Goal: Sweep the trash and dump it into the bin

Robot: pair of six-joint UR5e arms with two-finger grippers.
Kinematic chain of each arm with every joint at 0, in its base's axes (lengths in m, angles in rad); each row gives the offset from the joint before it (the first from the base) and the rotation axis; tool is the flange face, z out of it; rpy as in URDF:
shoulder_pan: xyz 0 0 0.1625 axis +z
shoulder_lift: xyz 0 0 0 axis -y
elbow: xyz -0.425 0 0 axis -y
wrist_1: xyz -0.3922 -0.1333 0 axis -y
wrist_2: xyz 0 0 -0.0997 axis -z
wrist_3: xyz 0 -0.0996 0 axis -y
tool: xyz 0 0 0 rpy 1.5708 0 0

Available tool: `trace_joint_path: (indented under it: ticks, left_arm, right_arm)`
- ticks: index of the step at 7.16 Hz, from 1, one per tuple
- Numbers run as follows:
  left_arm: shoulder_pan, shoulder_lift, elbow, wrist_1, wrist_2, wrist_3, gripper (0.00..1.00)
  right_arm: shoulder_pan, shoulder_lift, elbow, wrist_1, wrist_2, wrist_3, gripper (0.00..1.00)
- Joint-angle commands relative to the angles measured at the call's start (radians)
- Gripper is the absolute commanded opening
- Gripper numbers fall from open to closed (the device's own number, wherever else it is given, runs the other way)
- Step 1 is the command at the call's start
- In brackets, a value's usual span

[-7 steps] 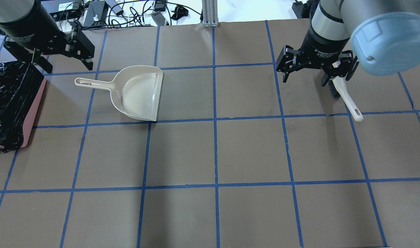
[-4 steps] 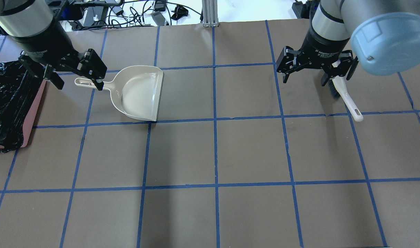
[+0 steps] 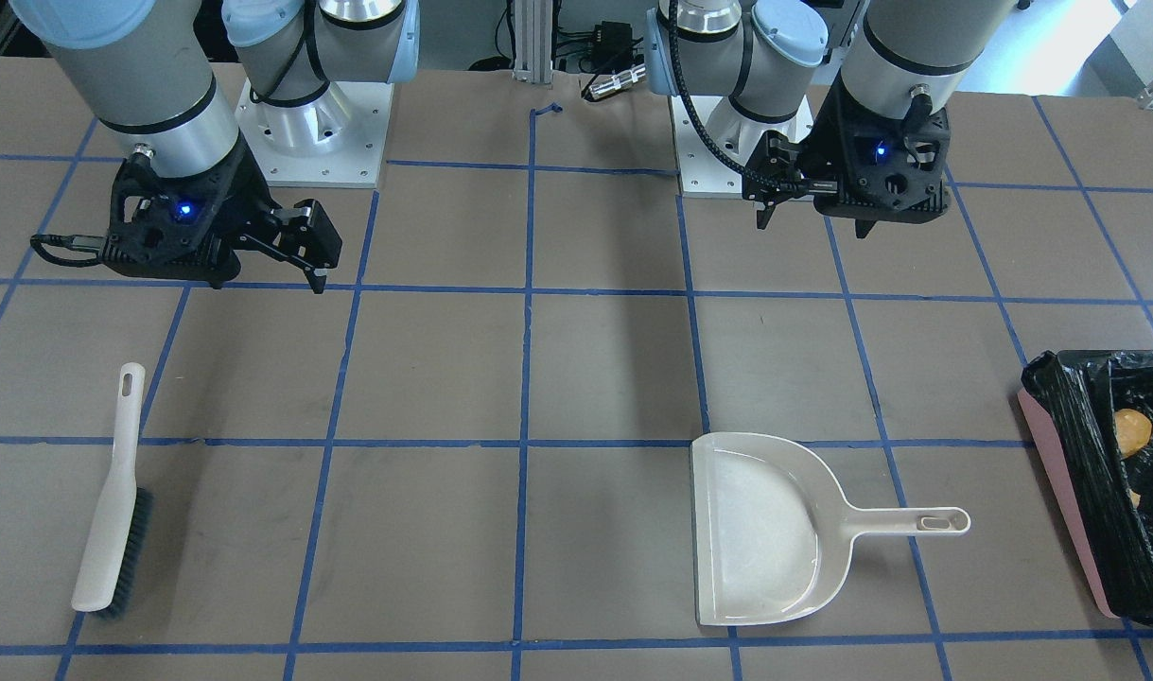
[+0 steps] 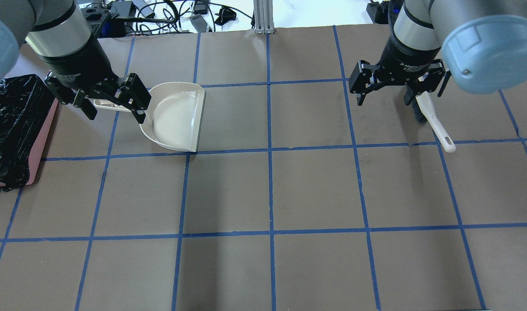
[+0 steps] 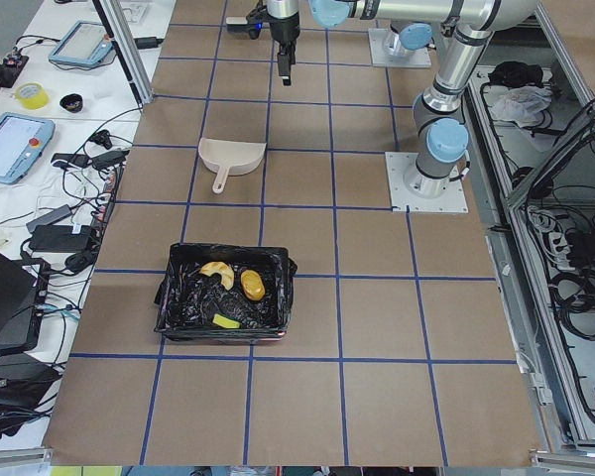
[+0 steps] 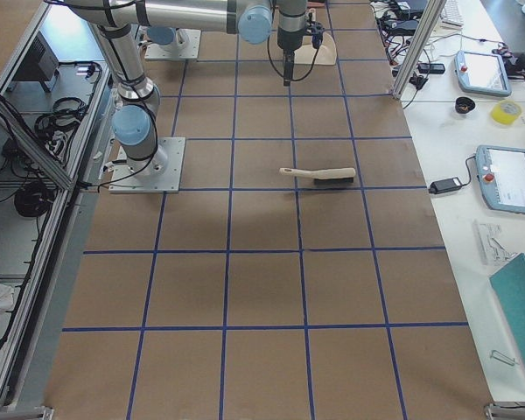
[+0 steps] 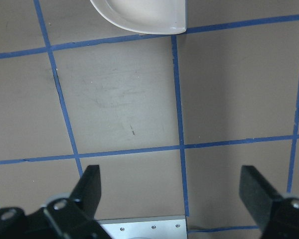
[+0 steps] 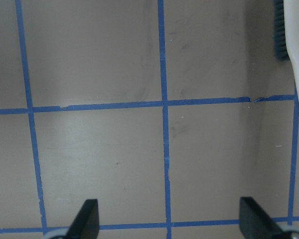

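Note:
The trash lies inside the bin (image 5: 178, 297), a pink box lined with a black bag: an orange lump (image 5: 252, 285), a pale crescent slice (image 5: 216, 270) and a green-yellow sponge wedge (image 5: 225, 320). The bin stands at the table's left edge in the overhead view (image 4: 40, 142). In the front view the lump (image 3: 1130, 430) shows inside the bin (image 3: 1073, 506). My left gripper (image 4: 115, 113) is open and empty, high over bare table on my side of the beige dustpan. My right gripper (image 4: 383, 101) is open and empty, above the table beside the brush (image 4: 434, 123).
The dustpan (image 3: 765, 530) is empty. The brush (image 3: 113, 511) lies on its side. In the left wrist view the open gripper (image 7: 172, 194) looks at bare table below the dustpan's edge (image 7: 144, 15). The right wrist view shows the brush (image 8: 296, 50) at its right edge. Cables lie beyond the table's far edge.
My left arm has swung right, from beside the bin to above bare table on my side of the dustpan. My right gripper has barely moved. Dustpan and brush lie where they were.

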Motion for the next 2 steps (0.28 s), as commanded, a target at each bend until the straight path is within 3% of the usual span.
trace_joint_path:
  ticks: [1, 2]
  left_arm:
    - [-0.001, 0.005, -0.016, -0.001, 0.000, 0.005, 1.00]
    - [0.005, -0.003, -0.024, 0.008, 0.000, 0.009, 1.00]
  right_arm:
    - [-0.001, -0.001, 0.000, 0.000, 0.002, 0.005, 1.00]
    - [-0.001, -0.001, -0.001, -0.002, 0.004, 0.006, 1.00]
